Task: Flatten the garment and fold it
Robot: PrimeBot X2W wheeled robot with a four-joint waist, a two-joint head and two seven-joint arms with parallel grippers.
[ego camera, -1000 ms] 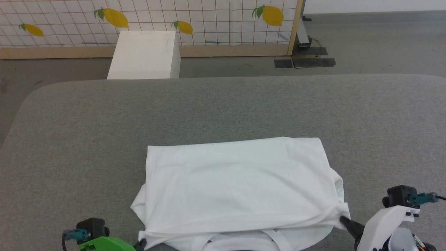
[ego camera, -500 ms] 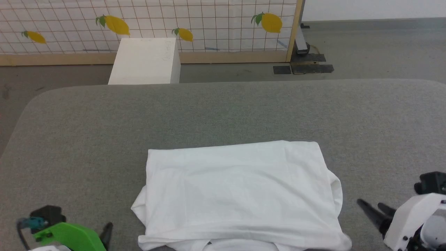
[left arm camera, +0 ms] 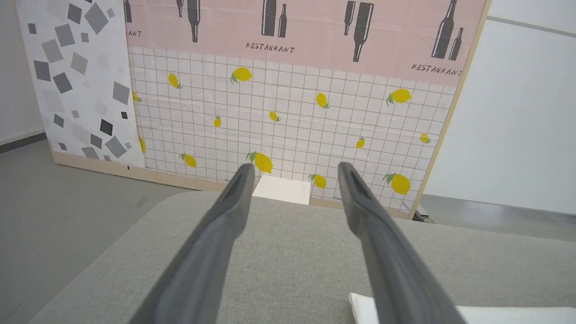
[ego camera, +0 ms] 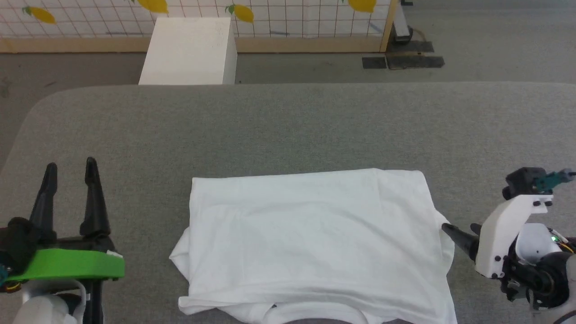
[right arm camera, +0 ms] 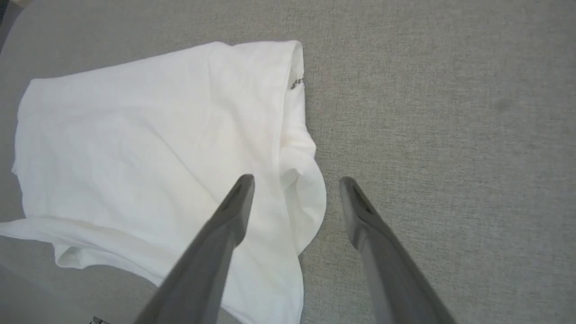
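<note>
The garment (ego camera: 310, 243) is a white shirt lying folded into a rough rectangle on the grey table (ego camera: 288, 126), with its collar at the near edge. In the right wrist view the garment (right arm camera: 157, 148) shows a dark stitched seam at its far corner. My left gripper (ego camera: 69, 166) stands open to the left of the cloth, well apart from it, fingers pointing away from me. In the left wrist view that gripper (left arm camera: 294, 167) holds nothing, and a corner of the garment (left arm camera: 495, 315) shows at the lower right. My right gripper (ego camera: 458, 228) is open beside the garment's right edge. Seen from the wrist, this gripper (right arm camera: 297, 179) hangs empty over that edge.
A rigid white box (ego camera: 189, 49) stands on the floor just behind the table's far edge. Behind it is a gridded panel with lemon prints (ego camera: 288, 18). Dark flat plates (ego camera: 405, 60) lie on the floor at the back right. Bare grey table surrounds the garment.
Both grippers have opened and let go of the garment's near corners. The left one has risen and swung out to the left; the right has drawn back to the right. The camera has tilted.
</note>
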